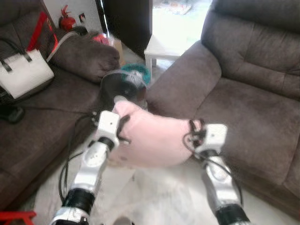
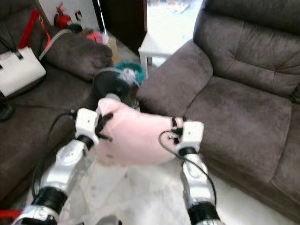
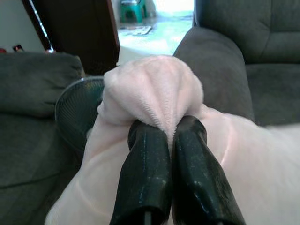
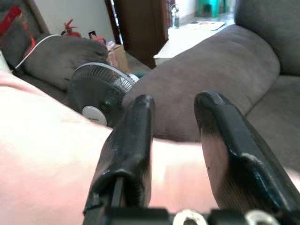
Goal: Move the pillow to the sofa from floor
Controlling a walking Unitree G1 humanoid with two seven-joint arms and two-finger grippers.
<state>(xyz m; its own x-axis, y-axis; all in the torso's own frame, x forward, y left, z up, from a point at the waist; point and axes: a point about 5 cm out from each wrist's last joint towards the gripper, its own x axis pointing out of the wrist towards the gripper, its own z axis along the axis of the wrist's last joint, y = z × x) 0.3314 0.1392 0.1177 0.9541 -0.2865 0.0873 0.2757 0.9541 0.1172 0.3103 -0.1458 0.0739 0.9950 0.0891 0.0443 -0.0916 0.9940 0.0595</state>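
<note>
My left gripper (image 3: pixel 161 140) is clamped on a bunched fold of the soft pale-pink plush pillow (image 1: pixel 152 138), fingers pressed together with fabric pinched between them. My right gripper (image 4: pixel 176 136) stands with its fingers parted at the pillow's opposite end; I cannot tell whether they actually pinch the fabric. Both silver forearms reach forward and upward, carrying the pillow in the air between them, above the pale floor (image 1: pixel 164 197) and just beside the brown fabric sofa (image 1: pixel 243 103) on my right. The pillow hides the lower part of the dark round fan (image 1: pixel 119 86) behind it. A second brown sofa (image 1: pixel 42 117), cut off at left, bears a white handbag (image 1: pixel 23 72).
</note>
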